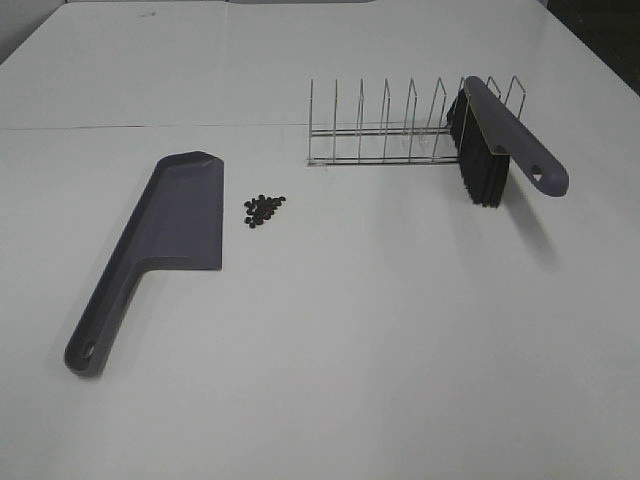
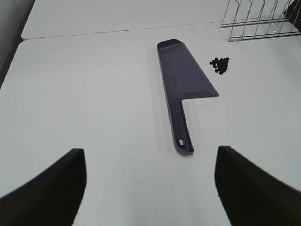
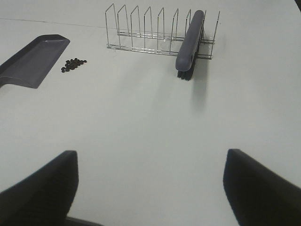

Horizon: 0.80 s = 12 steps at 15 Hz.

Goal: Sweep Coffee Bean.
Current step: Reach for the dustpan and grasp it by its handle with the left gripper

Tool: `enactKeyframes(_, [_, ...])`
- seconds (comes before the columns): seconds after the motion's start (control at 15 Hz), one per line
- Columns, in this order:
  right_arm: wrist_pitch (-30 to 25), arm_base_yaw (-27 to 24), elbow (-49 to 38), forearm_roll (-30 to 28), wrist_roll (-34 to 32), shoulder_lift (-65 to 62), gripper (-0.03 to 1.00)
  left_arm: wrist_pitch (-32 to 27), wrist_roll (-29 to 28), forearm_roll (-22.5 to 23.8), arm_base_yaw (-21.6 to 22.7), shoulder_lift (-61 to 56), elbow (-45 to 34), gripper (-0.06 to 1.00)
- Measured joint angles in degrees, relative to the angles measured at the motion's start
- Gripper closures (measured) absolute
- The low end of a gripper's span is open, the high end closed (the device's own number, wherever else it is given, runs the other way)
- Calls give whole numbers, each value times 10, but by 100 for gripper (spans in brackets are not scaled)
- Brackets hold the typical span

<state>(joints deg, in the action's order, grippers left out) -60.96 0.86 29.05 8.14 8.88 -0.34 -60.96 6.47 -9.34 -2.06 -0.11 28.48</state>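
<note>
White tabletop [image 1: 400, 350], seam toward twelve; coffee beans [image 1: 264, 210] at three o'clock of the dustpan [image 1: 180, 215]; left jaws, right jaws apart.

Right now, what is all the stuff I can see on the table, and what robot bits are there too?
dustpan: one, purple-grey, lying flat on the left, handle toward the near edge
coffee beans: one small heap, dark brown, just right of the dustpan, not touching it
wire rack: one, silver, toward the back, right of the middle
brush: one, purple-grey handle with black bristles, leaning in the rack's right end
table: one, white, under everything
left gripper: one, black, open and empty, facing the dustpan handle
right gripper: one, black, open and empty, facing the rack
</note>
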Motion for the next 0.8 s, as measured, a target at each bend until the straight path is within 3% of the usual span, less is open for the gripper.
enactKeyframes(0.8, [0,0,0,0,0,0,25,0,0,0,0,0,0,25])
